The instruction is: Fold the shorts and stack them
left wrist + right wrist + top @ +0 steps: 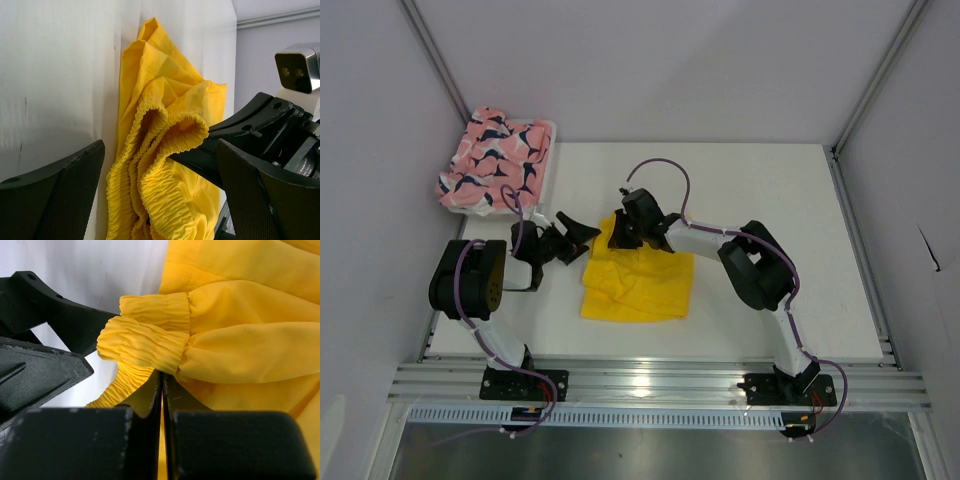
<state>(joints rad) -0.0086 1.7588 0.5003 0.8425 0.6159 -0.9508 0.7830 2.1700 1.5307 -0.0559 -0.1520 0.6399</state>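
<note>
Gripping the elastic waistband of the yellow shorts (pixel 640 285) at mid-table (pixel 770 200), the right gripper (pixel 619 238) is clamped tight; the left gripper (pixel 578 238) stands spread beside it, holding nothing; the pink shorts (pixel 495 160) lie far-left.

White tabletop (pixel 770 200) is filling the middle of the top view. White basket (pixel 549 160) is sitting at its 10 o'clock corner. Aluminium rail (pixel 660 380) is running along the 6 o'clock edge, with a slotted white cable duct (pixel 650 413) lying just beside it, nearer the camera. Aluminium frame posts are slanting up behind: one post (pixel 438 55) at 11 o'clock, another post (pixel 884 68) at 1 o'clock. White back wall (pixel 650 60) is closing off 12 o'clock.
</note>
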